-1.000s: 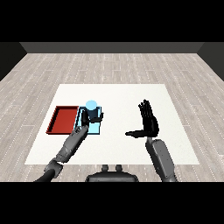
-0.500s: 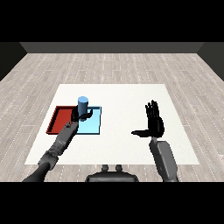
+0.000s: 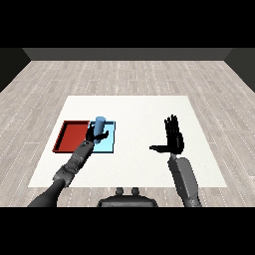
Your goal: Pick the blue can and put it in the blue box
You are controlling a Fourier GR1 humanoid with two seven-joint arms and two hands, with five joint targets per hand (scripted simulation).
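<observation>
Head view: the left forearm reaches in from the lower left, angled up and to the right, and the left hand is over the blue tray, fingers curled round the blue can. The can stands upright in that grasp at the tray's far left corner, right by the edge shared with the red tray; whether its base touches the tray floor, I can't tell. Over on the right, the right hand is raised above the white table, fingers straight and pointing up, thumb stuck out to the left, holding nothing, well apart from both trays. Compared with 0.5 s ago, the can sits a touch lower and nearer the tray, the left hand still wrapped round it, and the right hand has barely shifted, holding the same upright spread pose.
</observation>
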